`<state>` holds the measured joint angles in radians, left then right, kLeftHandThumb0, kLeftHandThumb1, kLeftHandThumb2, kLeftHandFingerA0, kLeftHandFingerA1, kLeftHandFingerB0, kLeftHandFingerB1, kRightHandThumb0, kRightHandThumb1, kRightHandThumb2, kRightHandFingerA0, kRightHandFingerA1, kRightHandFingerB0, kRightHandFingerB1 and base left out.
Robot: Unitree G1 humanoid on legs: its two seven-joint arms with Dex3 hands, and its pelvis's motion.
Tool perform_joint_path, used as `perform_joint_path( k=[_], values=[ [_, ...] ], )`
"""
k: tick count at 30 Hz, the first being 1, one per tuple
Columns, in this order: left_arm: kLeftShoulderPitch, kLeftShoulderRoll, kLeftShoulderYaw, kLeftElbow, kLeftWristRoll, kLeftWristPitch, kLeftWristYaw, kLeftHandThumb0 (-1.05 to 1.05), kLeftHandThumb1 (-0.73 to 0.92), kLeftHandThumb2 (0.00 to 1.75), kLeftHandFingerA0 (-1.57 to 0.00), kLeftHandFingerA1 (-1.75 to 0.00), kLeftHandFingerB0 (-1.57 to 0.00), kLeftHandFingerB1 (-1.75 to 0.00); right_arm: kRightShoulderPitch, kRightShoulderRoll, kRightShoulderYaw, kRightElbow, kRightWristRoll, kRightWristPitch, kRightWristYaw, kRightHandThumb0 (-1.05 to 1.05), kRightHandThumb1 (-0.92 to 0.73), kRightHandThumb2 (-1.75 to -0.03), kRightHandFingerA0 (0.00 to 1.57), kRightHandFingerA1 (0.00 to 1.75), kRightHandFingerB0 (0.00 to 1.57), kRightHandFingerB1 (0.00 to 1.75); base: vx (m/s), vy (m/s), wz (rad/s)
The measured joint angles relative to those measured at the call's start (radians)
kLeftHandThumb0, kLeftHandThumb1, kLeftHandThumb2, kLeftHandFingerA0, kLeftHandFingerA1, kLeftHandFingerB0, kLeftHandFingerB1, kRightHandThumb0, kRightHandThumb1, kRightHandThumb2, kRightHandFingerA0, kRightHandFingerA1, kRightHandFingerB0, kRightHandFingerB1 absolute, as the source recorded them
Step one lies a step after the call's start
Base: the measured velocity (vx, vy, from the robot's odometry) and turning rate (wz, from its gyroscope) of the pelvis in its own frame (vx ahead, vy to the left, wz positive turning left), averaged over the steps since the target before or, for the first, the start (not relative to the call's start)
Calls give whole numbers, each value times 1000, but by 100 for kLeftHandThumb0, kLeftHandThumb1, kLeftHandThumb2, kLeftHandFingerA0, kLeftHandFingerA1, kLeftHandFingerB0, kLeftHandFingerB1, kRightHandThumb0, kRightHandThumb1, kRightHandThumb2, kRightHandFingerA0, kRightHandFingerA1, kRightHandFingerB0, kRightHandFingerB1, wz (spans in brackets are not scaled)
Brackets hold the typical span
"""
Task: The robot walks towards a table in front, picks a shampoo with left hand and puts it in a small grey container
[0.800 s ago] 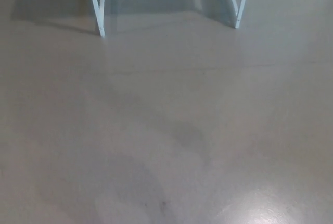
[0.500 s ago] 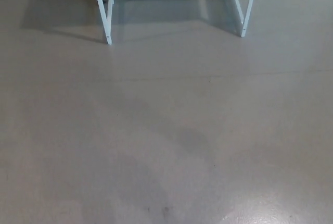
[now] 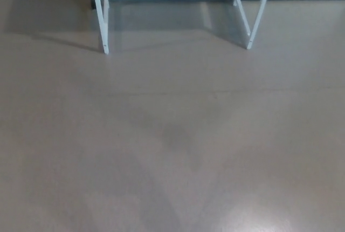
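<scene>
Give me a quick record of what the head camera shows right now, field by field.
floor: greyish-brown, glossy, glare patch lower right
left table leg: white, upper left, standing on floor
right table leg: white, upper right, slanted
tabletop: out of frame
shampoo: not visible
grey container: not visible
left hand: not in view
right hand: not in view

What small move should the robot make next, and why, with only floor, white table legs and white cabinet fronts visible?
Probably a step straight forward. Only the white metal table legs and white cabinet fronts show, at the top edge, beyond smooth grey-brown floor. The tabletop, the shampoo, the container and both hands are out of view, so reaching seems premature.
</scene>
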<state>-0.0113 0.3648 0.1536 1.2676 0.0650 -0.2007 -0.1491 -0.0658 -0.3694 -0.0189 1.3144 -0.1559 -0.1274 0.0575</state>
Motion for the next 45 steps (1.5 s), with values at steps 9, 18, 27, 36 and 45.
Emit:
perform_joint_path(
  k=[9, 18, 27, 36, 45],
  values=[
    [1, -5, -27, 1, 5, -12, -2, -35, 66, 59, -57, -60, -43, -42, -12, -2, 10, 1, -3, -3, -2, -30, -69, -60, 71, 48, 57, 41, 363, -47, 29],
    [23, -3, -46, 3, 9, -16, -2, -40, 52, 81, -56, -65, -39, -53, 7, -2, 12, 5, -3, 1, -1, -33, -71, -60, 72, 47, 55, 40, 357, 45, -14],
    [5, 16, -51, 2, 9, -25, -1, -41, 53, 81, -50, -61, -36, -51, -1, 2, 23, 0, -7, 1, 4, -34, -72, -61, 68, 47, 54, 41, 429, 45, 0],
    [-3, 12, -55, 4, 9, -26, -11, -42, 53, 83, -49, -64, -38, -54, -2, -7, 44, -9, -15, 0, 30, -34, -72, -61, 69, 46, 55, 41, 538, -81, 28],
    [20, 12, -56, 7, 7, -26, -16, -39, 54, 80, -48, -62, -39, -52, -2, -13, 40, -14, -13, 1, 41, -33, -72, -61, 67, 46, 54, 41, 395, 14, -13]
  ],
)
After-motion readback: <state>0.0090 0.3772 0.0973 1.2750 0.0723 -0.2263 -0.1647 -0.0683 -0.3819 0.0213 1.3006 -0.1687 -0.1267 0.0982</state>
